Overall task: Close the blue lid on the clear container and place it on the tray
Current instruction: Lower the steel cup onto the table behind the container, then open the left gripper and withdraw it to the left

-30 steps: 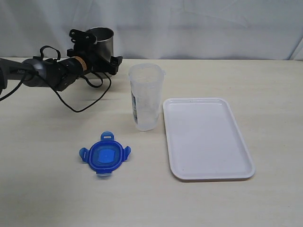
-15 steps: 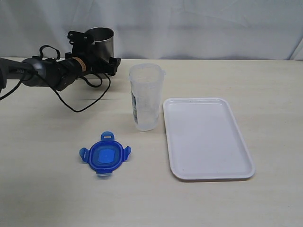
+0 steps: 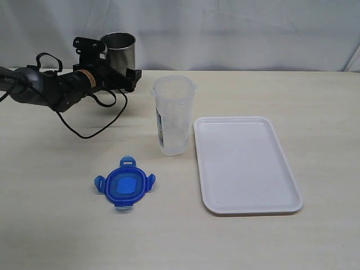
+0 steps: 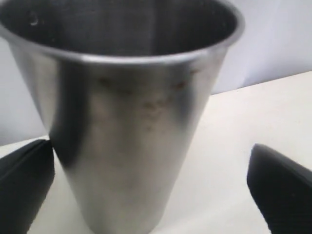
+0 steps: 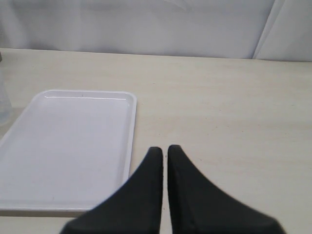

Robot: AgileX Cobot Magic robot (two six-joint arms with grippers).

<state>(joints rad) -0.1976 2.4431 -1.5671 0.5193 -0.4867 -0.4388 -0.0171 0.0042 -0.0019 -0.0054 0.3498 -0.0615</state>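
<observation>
Much of the tumbler (image 3: 120, 46) hides behind left claw (image 3: 119, 72).

The clear container (image 3: 174, 115) stands upright and uncapped on the surface, near the left tool (image 3: 119, 70). The translucent blue lid (image 3: 124, 186) lies flat, farther from that tool. The white tray (image 3: 244, 164) lies beside the container, just ahead of the right tool (image 5: 165, 152).

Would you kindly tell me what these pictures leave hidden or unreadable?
- Exterior view: the print on the clear container is too small to read; the left arm hides the steel tumbler's lower part.
- Left wrist view: the edge cuts off the tumbler's base.
- Right wrist view: the right tool hides one corner of the tray.
</observation>
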